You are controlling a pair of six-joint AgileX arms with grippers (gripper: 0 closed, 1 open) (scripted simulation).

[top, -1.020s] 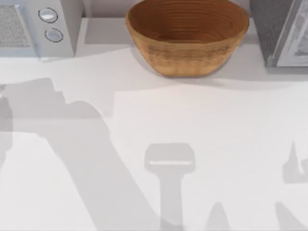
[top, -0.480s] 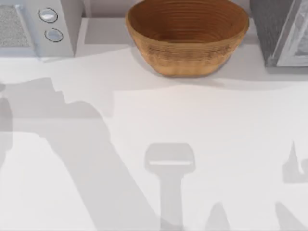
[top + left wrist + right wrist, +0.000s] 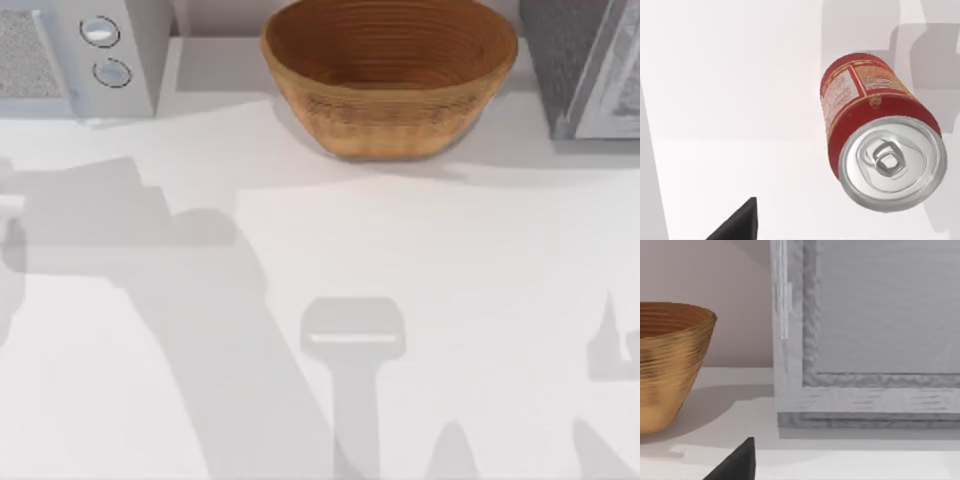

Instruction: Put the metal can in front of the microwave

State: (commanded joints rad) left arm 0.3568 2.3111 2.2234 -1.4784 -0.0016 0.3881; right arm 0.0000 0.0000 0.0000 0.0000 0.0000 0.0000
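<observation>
The metal can is red with gold-and-white print and a silver top. It stands upright on the white table, seen from above in the left wrist view. A dark tip of my left gripper shows at that view's edge, apart from the can and not touching it. The microwave, light grey with two round knobs, stands at the table's far left in the top view. A dark tip of my right gripper hangs low over the table near a grey appliance.
A woven brown basket stands at the back middle, also visible as the basket in the right wrist view. A second grey boxy appliance fills the back right corner. Arm shadows fall across the white table.
The left arm's shadow on the table has shifted a little to the right. Basket, microwave and the right arm's shadow stay put.
</observation>
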